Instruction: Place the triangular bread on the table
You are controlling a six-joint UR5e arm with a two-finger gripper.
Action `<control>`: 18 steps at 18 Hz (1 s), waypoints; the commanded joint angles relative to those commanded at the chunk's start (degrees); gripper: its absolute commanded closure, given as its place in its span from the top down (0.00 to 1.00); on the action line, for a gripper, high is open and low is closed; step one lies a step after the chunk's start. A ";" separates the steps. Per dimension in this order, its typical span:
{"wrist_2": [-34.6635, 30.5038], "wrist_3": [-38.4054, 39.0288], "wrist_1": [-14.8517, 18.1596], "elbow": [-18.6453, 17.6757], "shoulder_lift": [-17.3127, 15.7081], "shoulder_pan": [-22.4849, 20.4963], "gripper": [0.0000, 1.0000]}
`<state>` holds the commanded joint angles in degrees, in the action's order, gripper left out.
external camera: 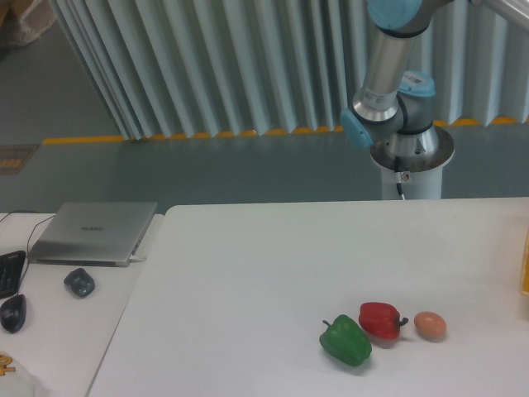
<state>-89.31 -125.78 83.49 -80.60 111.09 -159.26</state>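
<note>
White table [248,273] being occupied by green pepper [345,340], red pepper [381,319], egg [430,325] in a row, arm [388,58] being seen behind, gripper out of frame, finger state untellable

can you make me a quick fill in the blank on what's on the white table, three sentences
1. The red pepper sits between the green pepper and the ____.
2. The closed laptop lies on the desk to the ____ of the table.
3. The pepper nearest the camera is ____.

Missing words: egg; left; green
</note>
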 joint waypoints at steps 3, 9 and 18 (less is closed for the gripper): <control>3.97 5.18 0.89 0.70 0.00 1.49 0.26; 3.62 18.97 0.89 2.20 -0.44 7.37 0.25; 7.03 34.18 -1.73 2.20 -0.18 13.53 0.25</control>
<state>-82.28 -91.61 81.76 -78.40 110.92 -145.73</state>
